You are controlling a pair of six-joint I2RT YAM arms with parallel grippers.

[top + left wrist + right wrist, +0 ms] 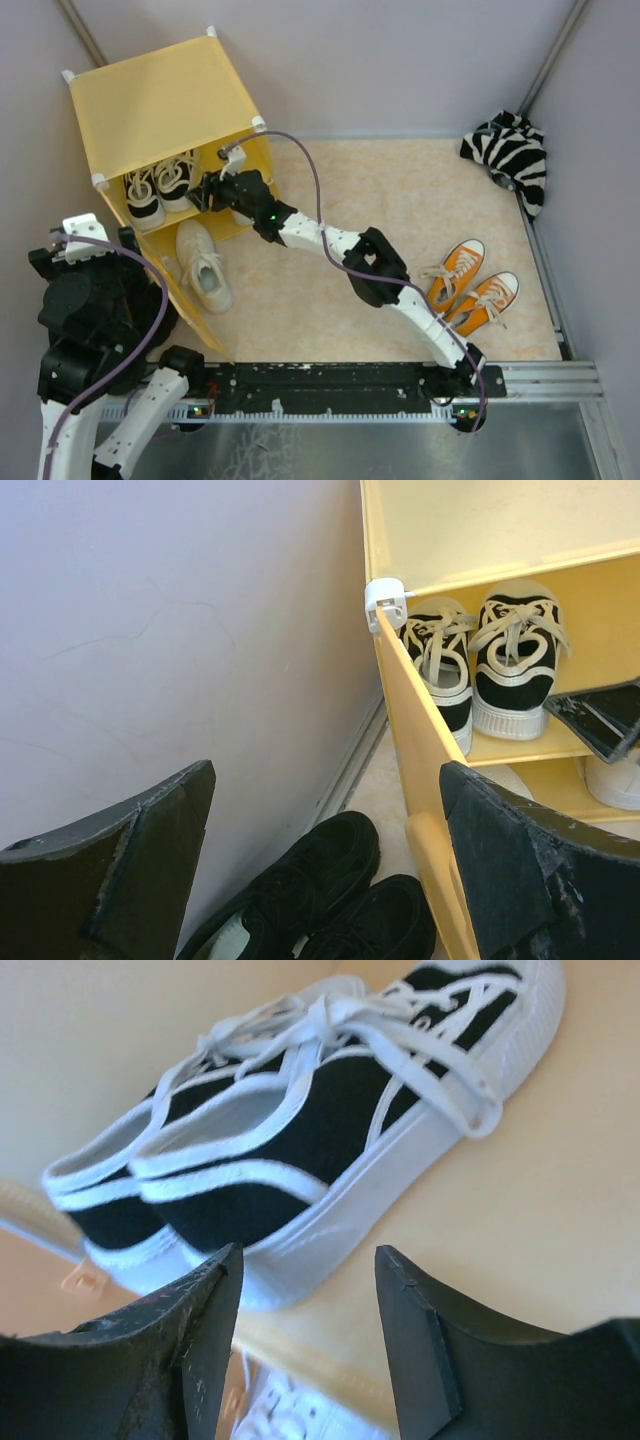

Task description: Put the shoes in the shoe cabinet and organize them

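The yellow shoe cabinet (160,100) stands at the far left with its door (185,300) swung open. A black-and-white pair (160,190) sits on its inner shelf, and a white shoe (205,265) lies on the level below. My right gripper (215,190) is open and empty at the cabinet's opening, just in front of the black-and-white pair (310,1120), not touching it. My left gripper (325,780) is open and empty, above a black pair of shoes (310,890) between the wall and the door (420,770). An orange pair (470,285) lies on the mat at the right.
A zebra-striped cloth bundle (510,155) lies in the far right corner. Grey walls close in the left and back. The left arm (90,290) sits left of the open door. A metal rail (350,380) runs along the near edge.
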